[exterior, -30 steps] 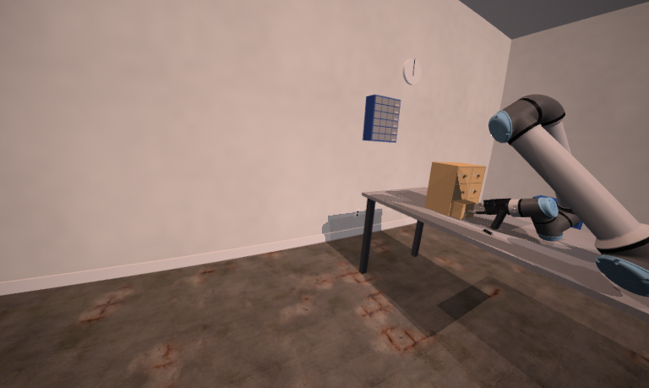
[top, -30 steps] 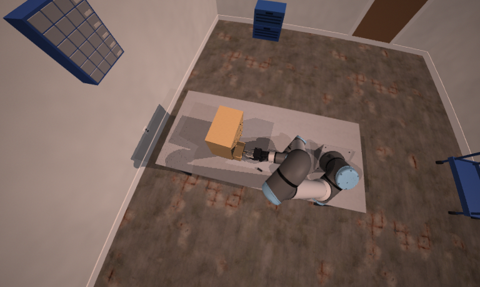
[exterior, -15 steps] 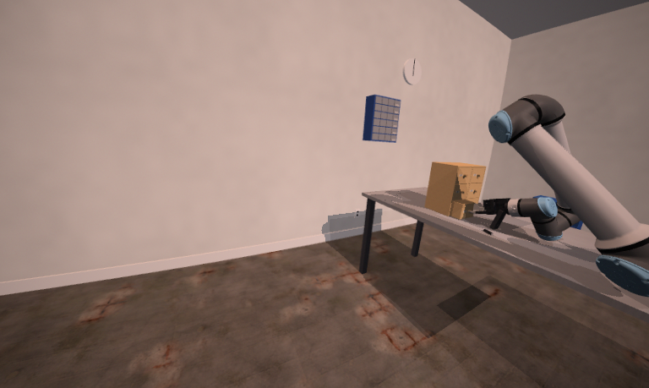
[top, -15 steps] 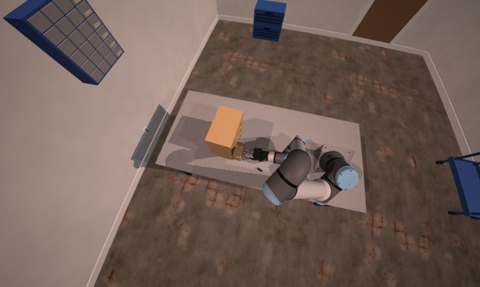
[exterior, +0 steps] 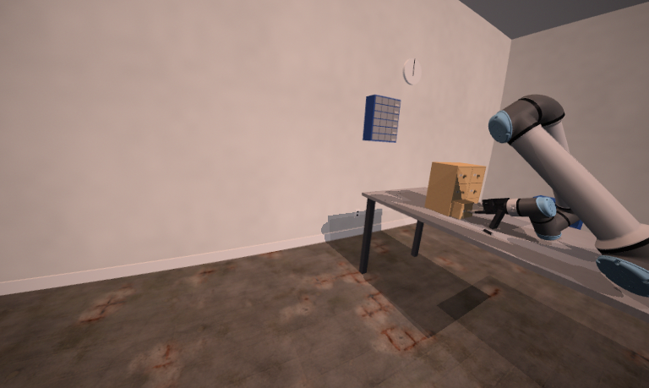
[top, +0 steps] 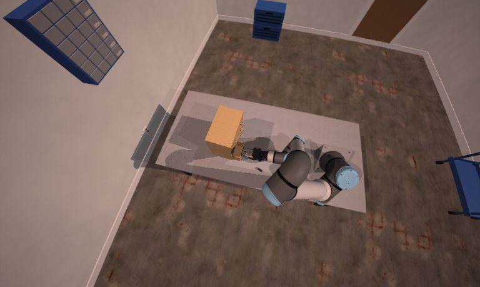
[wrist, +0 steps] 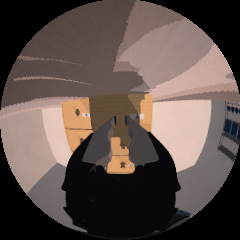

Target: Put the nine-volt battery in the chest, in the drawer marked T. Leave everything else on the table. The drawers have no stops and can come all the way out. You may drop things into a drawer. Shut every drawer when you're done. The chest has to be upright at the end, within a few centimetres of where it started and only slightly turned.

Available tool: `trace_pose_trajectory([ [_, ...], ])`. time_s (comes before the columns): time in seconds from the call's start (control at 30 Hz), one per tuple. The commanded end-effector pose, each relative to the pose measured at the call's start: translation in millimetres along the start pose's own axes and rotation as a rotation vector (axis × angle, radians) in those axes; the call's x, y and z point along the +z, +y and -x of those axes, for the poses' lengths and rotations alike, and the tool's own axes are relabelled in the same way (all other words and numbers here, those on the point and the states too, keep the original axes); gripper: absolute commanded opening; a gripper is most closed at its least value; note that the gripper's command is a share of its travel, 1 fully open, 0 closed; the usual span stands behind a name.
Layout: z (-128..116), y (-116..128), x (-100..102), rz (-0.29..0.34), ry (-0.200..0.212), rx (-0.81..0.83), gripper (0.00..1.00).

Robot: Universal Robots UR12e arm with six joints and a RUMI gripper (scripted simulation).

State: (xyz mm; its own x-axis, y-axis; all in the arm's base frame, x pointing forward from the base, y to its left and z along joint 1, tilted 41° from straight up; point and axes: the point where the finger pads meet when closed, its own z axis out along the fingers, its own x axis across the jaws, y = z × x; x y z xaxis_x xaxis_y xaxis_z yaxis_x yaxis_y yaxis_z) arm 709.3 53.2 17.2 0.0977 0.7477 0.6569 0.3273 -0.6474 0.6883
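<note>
The orange wooden chest [top: 224, 130] stands upright on the table, with several small drawers on the side facing my arm. It also shows in the exterior view [exterior: 453, 187]. One bottom drawer [top: 237, 152] [exterior: 460, 209] at the near corner sticks out a little from the chest. My gripper [top: 248, 153] is level with this drawer, shut on its knob [wrist: 121, 131]. A small dark object [top: 259, 169] [exterior: 487, 231] lies on the table just in front of the gripper; it is too small to tell whether it is the nine-volt battery. I cannot read the drawer letters.
The arm's elbow [top: 290, 171] and base [top: 339, 174] fill the table's right part. The near table edge [exterior: 478, 240] runs close to the small dark object. A wall lies behind the chest.
</note>
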Motion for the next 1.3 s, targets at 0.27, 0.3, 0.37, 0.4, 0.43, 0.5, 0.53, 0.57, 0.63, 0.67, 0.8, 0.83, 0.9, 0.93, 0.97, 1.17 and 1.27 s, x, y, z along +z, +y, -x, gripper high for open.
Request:
trace_pose_trajectory([
  [0.27,0,2,5,0.001,0.000,0.000,0.07],
  [0.3,0,3,6,0.001,0.000,0.000,0.07],
  [0.37,0,3,7,0.001,0.000,0.000,0.07],
  [0.4,0,3,7,0.001,0.000,0.000,0.07],
  [0.43,0,3,8,0.001,0.000,0.000,0.07],
  [0.5,0,4,9,0.001,0.000,0.000,0.07],
  [0.53,0,4,10,0.001,0.000,0.000,0.07],
  [0.57,0,4,10,0.001,0.000,0.000,0.07],
  [0.63,0,4,10,0.001,0.000,0.000,0.07],
  [0.67,0,5,11,0.001,0.000,0.000,0.07],
  [0.8,0,5,14,0.001,0.000,0.000,0.07],
  [0.83,0,6,14,0.001,0.000,0.000,0.07],
  [0.9,0,6,15,0.001,0.000,0.000,0.07],
  [0.93,0,6,16,0.001,0.000,0.000,0.07],
  [0.97,0,7,17,0.001,0.000,0.000,0.07],
  [1.17,0,8,20,0.001,0.000,0.000,0.07],
  [1.27,0,8,22,0.001,0.000,0.000,0.07],
])
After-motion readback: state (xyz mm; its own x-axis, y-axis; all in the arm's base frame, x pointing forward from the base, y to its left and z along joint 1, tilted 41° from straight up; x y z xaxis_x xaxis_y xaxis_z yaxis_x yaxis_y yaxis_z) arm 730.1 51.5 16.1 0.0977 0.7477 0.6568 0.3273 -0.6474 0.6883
